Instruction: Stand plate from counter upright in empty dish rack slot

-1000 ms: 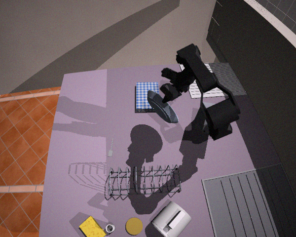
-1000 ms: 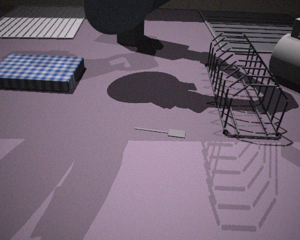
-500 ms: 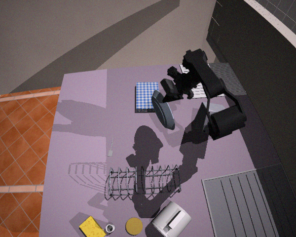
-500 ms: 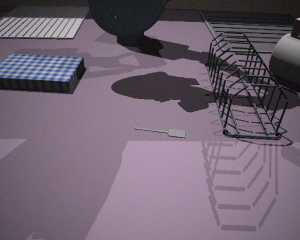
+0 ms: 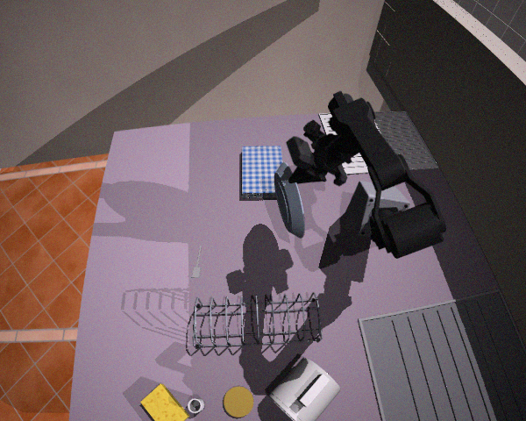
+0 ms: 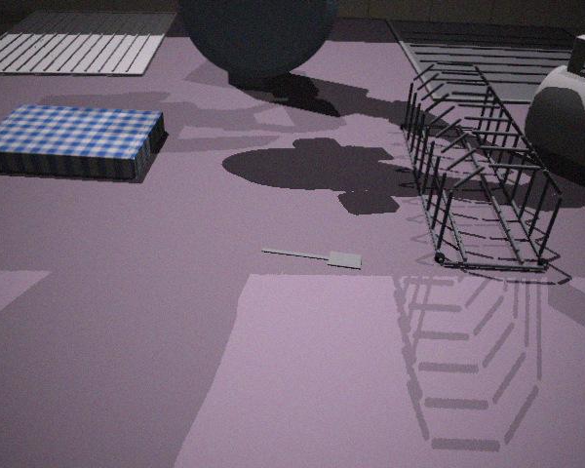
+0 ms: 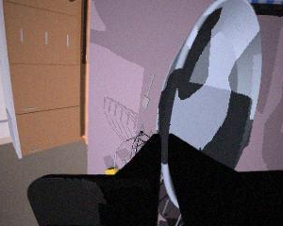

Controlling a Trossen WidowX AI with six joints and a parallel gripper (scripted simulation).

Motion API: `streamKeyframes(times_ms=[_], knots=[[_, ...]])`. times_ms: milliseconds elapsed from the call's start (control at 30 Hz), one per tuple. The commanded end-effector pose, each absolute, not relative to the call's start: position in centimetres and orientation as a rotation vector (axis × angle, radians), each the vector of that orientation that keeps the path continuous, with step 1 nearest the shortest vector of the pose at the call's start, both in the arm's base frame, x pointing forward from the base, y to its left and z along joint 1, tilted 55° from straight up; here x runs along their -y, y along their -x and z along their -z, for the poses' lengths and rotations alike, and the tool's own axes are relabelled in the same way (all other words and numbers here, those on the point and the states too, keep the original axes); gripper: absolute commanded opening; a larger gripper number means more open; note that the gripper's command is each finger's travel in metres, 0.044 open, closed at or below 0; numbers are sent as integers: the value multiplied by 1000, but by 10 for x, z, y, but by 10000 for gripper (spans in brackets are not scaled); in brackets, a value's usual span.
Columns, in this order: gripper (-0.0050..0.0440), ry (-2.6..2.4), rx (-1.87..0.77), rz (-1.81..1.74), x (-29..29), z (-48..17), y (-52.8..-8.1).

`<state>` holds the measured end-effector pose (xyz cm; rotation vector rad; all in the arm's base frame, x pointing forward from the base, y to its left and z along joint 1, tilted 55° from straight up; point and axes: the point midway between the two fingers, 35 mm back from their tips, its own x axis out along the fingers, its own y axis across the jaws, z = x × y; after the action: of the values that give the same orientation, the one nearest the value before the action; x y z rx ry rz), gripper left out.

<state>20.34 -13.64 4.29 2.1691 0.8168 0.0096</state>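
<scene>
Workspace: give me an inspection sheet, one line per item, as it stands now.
Surface: purple counter, heavily shadowed.
Job's things: grey plate held on edge in the air, away from the wire dish rack; no plate seen in the rack.
Clutter: blue checked box, small spatula, yellow sponge, small cup, round disc, white mug.
Grippers: gripper shut on the plate's rim.
Cables: nothing seen.
Surroundings: tiled floor, wooden drawers.
</scene>
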Motion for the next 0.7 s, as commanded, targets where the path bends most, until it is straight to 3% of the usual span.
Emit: streamKeyframes(times_ms=[0, 667], knots=[[0, -2244, -764, 66, 137, -46, -204], [0, -2352, -729, 131, 135, -46, -203]])
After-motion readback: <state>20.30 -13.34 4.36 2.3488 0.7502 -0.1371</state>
